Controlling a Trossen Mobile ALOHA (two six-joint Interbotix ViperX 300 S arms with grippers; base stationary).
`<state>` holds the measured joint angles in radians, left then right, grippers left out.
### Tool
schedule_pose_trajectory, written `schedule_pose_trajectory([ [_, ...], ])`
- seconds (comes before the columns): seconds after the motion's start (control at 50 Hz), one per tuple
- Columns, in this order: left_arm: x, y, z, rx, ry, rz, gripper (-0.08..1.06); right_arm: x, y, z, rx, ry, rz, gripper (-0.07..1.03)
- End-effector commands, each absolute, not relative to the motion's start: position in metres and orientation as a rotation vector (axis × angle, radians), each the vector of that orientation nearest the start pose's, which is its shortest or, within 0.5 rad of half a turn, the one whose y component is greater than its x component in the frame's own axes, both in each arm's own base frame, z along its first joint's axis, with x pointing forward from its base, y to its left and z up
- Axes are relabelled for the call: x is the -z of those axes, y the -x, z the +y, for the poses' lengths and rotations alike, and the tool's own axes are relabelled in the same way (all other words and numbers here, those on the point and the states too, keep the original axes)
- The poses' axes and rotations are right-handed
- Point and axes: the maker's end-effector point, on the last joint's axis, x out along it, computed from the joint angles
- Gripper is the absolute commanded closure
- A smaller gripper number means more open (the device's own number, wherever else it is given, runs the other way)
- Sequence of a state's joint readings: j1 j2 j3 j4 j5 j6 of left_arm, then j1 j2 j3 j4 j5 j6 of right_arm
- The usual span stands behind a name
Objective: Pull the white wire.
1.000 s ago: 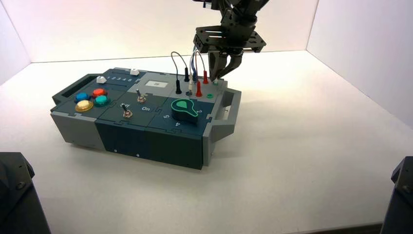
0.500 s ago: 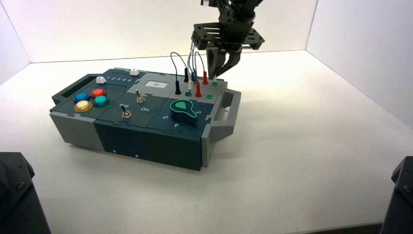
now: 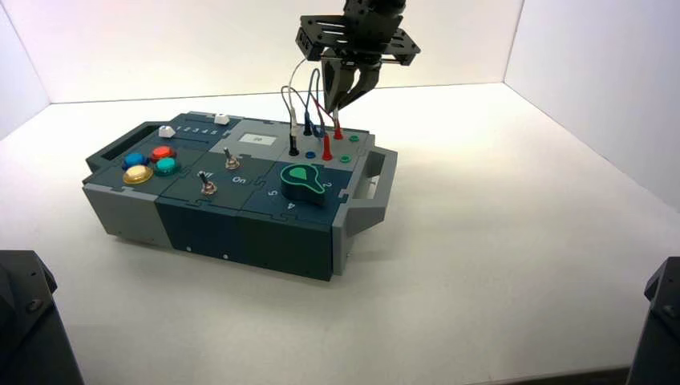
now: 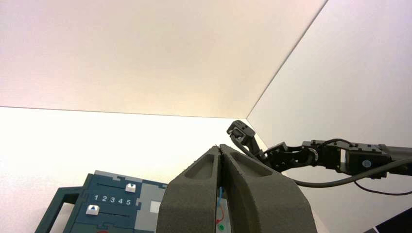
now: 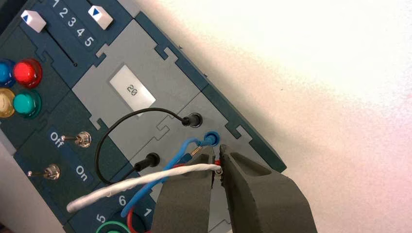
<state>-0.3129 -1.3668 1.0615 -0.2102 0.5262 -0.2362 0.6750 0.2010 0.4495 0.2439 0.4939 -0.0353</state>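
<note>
My right gripper [image 3: 346, 96] hangs above the back right part of the box [image 3: 240, 228]. It is shut on one end of the white wire [image 3: 292, 84], and the wrist view shows the fingers [image 5: 262, 194] pinching that end [image 5: 217, 167]. The wire [image 5: 141, 182] runs out sideways from them. Its other end with the small white plug [image 3: 294, 122] hangs free above the socket panel. My left gripper [image 4: 219, 148] is shut and empty, parked away from the box and looking toward it.
A black lead [image 5: 103, 145] stays plugged in at both ends, and a blue lead [image 5: 163, 177] and red plugs [image 3: 327, 148] crowd the same panel. A green knob [image 3: 303, 181], two toggle switches [image 3: 230, 160], coloured buttons [image 3: 152, 163] and sliders [image 5: 34, 20] sit further left.
My right gripper rose and shifted left with the white wire. The wire's second plug, already loose before, has shifted left and still hangs in the air.
</note>
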Motion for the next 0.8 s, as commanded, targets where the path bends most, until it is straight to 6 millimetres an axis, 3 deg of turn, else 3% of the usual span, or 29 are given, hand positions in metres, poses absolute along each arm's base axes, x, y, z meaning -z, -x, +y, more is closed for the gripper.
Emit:
schedule_pose_trajectory([
  [0.02, -0.310, -0.163, -0.073, 0.374, 0.387, 0.273, 1.01, -0.095, -0.328, 0.295, -0.626, 0.160, 1.106, 0.99],
  [0.3, -0.307, -0.164, -0.073, 0.372, 0.385, 0.280, 1.01, -0.110, -0.332, 0.298, -0.644, 0.170, 1.069, 0.91],
  [0.36, -0.306, -0.163, -0.073, 0.372, 0.385, 0.280, 1.01, -0.112, -0.332, 0.298, -0.644, 0.168, 1.068, 0.84],
  [0.44, -0.307, -0.163, -0.073, 0.373, 0.385, 0.279, 1.01, -0.114, -0.331, 0.297, -0.643, 0.163, 1.072, 0.67],
  [0.48, -0.306, -0.163, -0.073, 0.372, 0.385, 0.280, 1.01, -0.115, -0.331, 0.297, -0.645, 0.163, 1.073, 0.64],
  [0.8, -0.300, -0.164, -0.073, 0.369, 0.384, 0.291, 1.01, -0.116, -0.337, 0.304, -0.647, 0.160, 1.069, 0.68],
])
